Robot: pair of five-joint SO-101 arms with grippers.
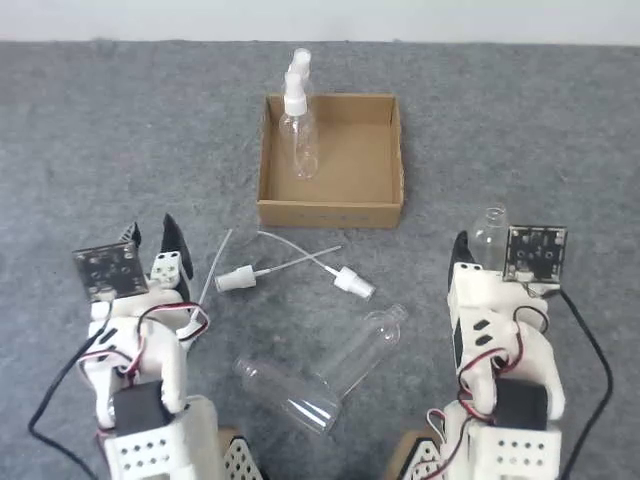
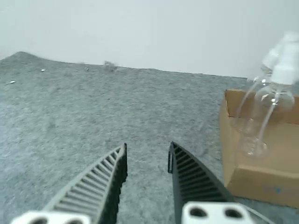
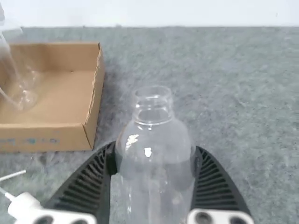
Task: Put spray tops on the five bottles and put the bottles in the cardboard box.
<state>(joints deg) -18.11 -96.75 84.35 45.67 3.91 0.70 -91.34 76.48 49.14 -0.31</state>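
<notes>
Right end effector (image 3: pixel 154 150) clamped on an upright, uncapped clear plastic bottle (image 3: pixel 152 116) beside the brown cardboard box (image 1: pixel 330 213); a white spray top (image 1: pixel 236 278), tube pointing boxward, lies before the box, nearer the empty, spread left end effector (image 2: pixel 147 156).

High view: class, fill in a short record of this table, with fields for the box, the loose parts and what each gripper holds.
cardboard box: holds two capped bottles
loose spray tops: three, lying on the grey mat in front of the box
uncapped bottles: two, on their sides between the arms
right gripper: shut on an upright open bottle
left gripper: open, empty
</notes>
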